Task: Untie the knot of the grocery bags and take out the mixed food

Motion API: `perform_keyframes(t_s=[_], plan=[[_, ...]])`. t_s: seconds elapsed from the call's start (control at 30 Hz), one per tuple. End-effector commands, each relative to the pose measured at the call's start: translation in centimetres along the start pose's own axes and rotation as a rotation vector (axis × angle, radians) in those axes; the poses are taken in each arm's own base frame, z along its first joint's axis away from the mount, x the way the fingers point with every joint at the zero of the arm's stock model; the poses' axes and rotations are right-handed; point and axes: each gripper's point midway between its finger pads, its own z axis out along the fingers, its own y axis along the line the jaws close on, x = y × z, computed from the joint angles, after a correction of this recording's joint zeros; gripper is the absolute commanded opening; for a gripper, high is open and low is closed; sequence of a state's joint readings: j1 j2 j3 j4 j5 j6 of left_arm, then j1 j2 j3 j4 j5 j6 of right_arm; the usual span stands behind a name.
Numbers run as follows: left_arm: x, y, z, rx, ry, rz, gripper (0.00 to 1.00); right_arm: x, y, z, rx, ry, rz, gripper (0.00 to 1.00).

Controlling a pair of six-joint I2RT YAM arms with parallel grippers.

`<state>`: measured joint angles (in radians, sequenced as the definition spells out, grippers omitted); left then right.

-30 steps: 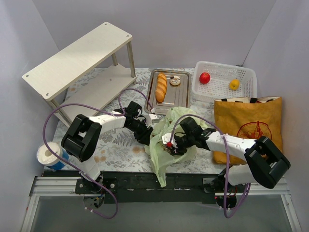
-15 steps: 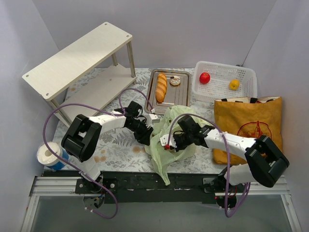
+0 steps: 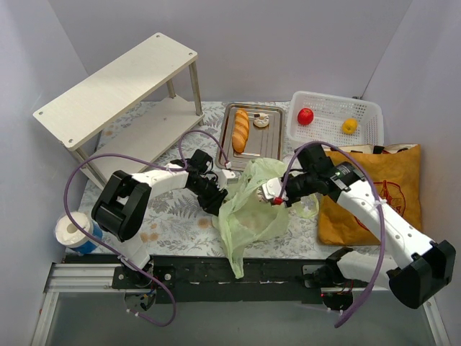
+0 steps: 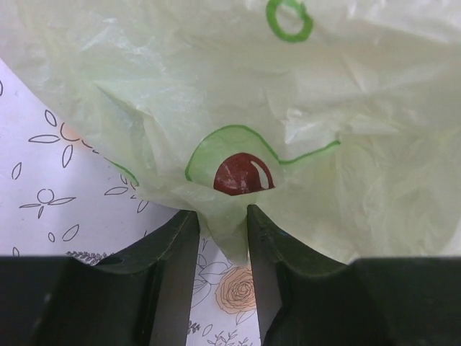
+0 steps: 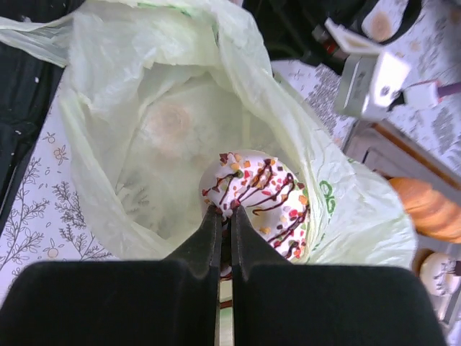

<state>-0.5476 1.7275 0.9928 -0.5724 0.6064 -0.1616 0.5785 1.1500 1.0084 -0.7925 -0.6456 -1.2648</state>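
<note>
The jaws of your right gripper (image 5: 223, 213) are pressed almost together, nipping the near rim of a donut (image 5: 263, 194). The donut is white-iced, striped with dark chocolate drizzle and dotted with coloured sprinkles. From the wrist camera it sits at 12 to 1 o'clock of the jaw tips, over the open mouth of the green plastic bag (image 3: 248, 216). A pale round shape shows deeper in the bag; you cannot tell what it is.

Your left gripper (image 4: 222, 216) has its jaws part open around a fold of the bag's thin film, with a printed green outline and a dark red patch just beyond the tips. From above, that gripper is on the bag's 10 o'clock edge and your right gripper is over its 2 o'clock side. The bag is pale, translucent and crumpled, standing open on the floral tabletop (image 3: 173, 216).

At 12 o'clock of the bag a metal tray (image 3: 270, 148) holds a baguette (image 3: 240, 130) and a second donut (image 3: 261, 120). At 1 o'clock the white basket (image 3: 335, 101) holds an apple (image 3: 305, 116) and an orange (image 3: 349, 126). The mustard tote (image 3: 371, 191) lies at 3 o'clock.
</note>
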Motion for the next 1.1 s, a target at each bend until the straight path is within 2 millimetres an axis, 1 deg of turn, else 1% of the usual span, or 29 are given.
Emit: perform_keyframes(t_s=[0.0,0.03,0.07,0.1,0.13,0.17,0.2,0.23,0.27,0.3,0.33,0.37,0.4,0.43,0.47,0.53,0.57,0.6,0.63,0.67,0.73,0.77,0.83,0.87,0.93,0.97,1.0,1.03,1.07], plan=[[2.2,1.0,-1.1,-0.079,0.093,0.014,0.32,-4.3,1.9,-3.5,-0.028,-0.088,-0.081,0.01],[2.5,1.1,-1.3,-0.084,0.098,0.009,0.32,-5.1,1.2,-4.0,0.012,-0.108,-0.120,0.01],[3.0,1.4,-1.6,-0.099,0.103,-0.004,0.32,-6.2,0.7,-4.9,0.063,-0.125,-0.158,0.01],[3.9,1.2,-1.7,-0.098,0.121,-0.018,0.32,-6.8,0.2,-5.4,0.099,-0.137,-0.174,0.01],[4.4,1.1,-2.3,-0.104,0.132,-0.004,0.32,-7.9,-1.4,-6.1,0.175,-0.164,-0.184,0.01],[5.3,1.4,-2.7,-0.123,0.150,-0.006,0.32,-8.6,-2.3,-6.7,0.228,-0.177,-0.193,0.01],[6.0,1.3,-3.1,-0.132,0.165,0.000,0.31,-9.2,-3.6,-7.2,0.281,-0.193,-0.184,0.01],[7.3,1.0,-3.6,-0.137,0.188,0.002,0.31,-10.2,-5.8,-8.0,0.368,-0.222,-0.170,0.01],[8.0,1.4,-4.2,-0.157,0.195,0.005,0.31,-10.5,-7.2,-8.2,0.405,-0.238,-0.149,0.01],[8.8,1.6,-4.7,-0.173,0.213,0.022,0.31,-10.8,-8.7,-8.9,0.450,-0.250,-0.134,0.01],[10.2,1.3,-4.9,-0.168,0.239,0.003,0.31,-10.9,-9.9,-9.3,0.480,-0.259,-0.113,0.01],[10.6,1.7,-5.8,-0.191,0.231,-0.005,0.31,-10.3,-11.8,-8.6,0.494,-0.276,-0.054,0.01],[11.2,1.6,-6.1,-0.194,0.237,-0.014,0.30,-10.0,-13.4,-9.2,0.526,-0.269,-0.034,0.01],[11.8,1.4,-6.4,-0.194,0.245,-0.026,0.31,-9.0,-14.8,-9.0,0.551,-0.248,0.003,0.01],[12.6,1.2,-6.6,-0.194,0.255,-0.039,0.30,-7.0,-16.3,-7.4,0.536,-0.224,0.072,0.01],[13.1,0.8,-7.2,-0.205,0.258,-0.030,0.31,-4.7,-19.4,-7.5,0.605,-0.180,0.114,0.01],[13.6,0.5,-7.1,-0.198,0.266,-0.034,0.31,-2.1,-20.5,-5.6,0.587,-0.146,0.169,0.01],[13.6,0.4,-7.3,-0.207,0.259,-0.030,0.31,-0.7,-21.5,-5.2,0.599,-0.127,0.192,0.01],[13.8,0.2,-7.4,-0.207,0.262,-0.037,0.31,0.2,-22.8,-5.2,0.618,-0.106,0.208,0.01],[13.9,0.2,-7.5,-0.213,0.256,-0.043,0.31,3.0,-23.5,-3.1,0.588,-0.075,0.265,0.01],[14.1,0.1,-7.6,-0.219,0.250,-0.060,0.32,5.7,-25.1,-2.5,0.608,-0.035,0.326,0.01],[14.2,0.0,-7.7,-0.219,0.245,-0.069,0.32,7.4,-26.3,-1.3,0.602,-0.016,0.357,0.01],[14.3,0.0,-7.8,-0.223,0.235,-0.076,0.33,10.0,-27.4,-0.8,0.615,0.025,0.414,0.01],[14.3,0.0,-7.9,-0.225,0.230,-0.087,0.33,11.4,-28.6,0.0,0.614,0.036,0.434,0.01],[14.5,-0.2,-8.0,-0.224,0.222,-0.103,0.33,13.1,-29.5,0.5,0.615,0.061,0.465,0.01],[14.5,-0.2,-8.1,-0.219,0.210,-0.116,0.33,14.3,-30.1,1.4,0.608,0.073,0.480,0.01],[14.6,-0.3,-8.1,-0.219,0.208,-0.124,0.33,14.8,-30.6,1.6,0.608,0.081,0.485,0.01],[14.8,-0.6,-8.0,-0.211,0.208,-0.134,0.33,15.5,-30.9,2.0,0.608,0.097,0.497,0.01],[14.9,-0.6,-8.1,-0.212,0.202,-0.144,0.33,17.5,-30.0,3.7,0.564,0.129,0.546,0.01]])
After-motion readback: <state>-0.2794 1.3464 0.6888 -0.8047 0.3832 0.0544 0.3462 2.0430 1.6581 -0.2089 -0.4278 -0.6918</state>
